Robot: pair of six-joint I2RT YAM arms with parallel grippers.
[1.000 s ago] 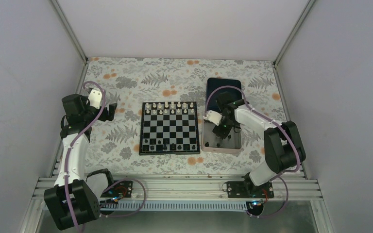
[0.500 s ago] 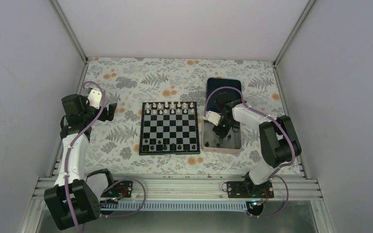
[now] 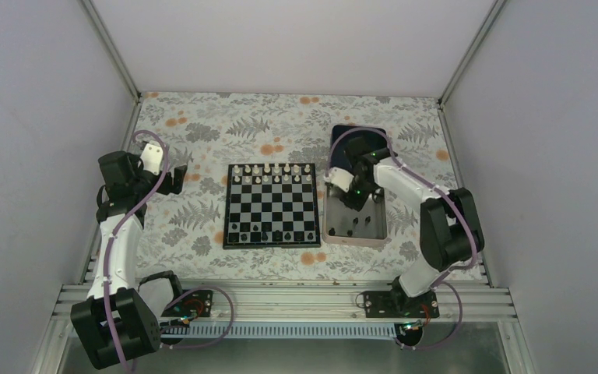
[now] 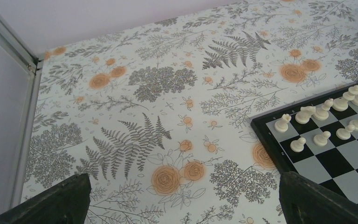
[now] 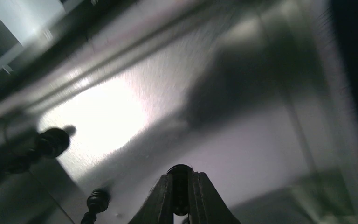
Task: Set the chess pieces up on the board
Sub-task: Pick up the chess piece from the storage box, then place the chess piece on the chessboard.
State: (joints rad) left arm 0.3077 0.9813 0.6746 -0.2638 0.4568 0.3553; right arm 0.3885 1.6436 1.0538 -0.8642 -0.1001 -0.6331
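Black piece (image 5: 180,172) pinched in my right gripper (image 5: 181,183) over the silver tray (image 3: 327,222)
On the right wrist view the two fingers are closed down to a thin slit with the piece's round head poking out between them above the brushed metal floor, and two other black figures (image 5: 51,142) lie on that floor to the left, clear of the grip; from above, this gripper sits over the tray's far end, the tray lying just right of the board (image 3: 271,205) and on the near side of the dark blue tray (image 3: 352,148); several black pieces (image 3: 257,231) stand along the board's near edge and white pieces (image 3: 269,173) fill its two far rows; my left gripper (image 4: 184,186) is spread wide, holding nothing, over the flowered cloth (image 4: 158,84) just left of the board's far corner
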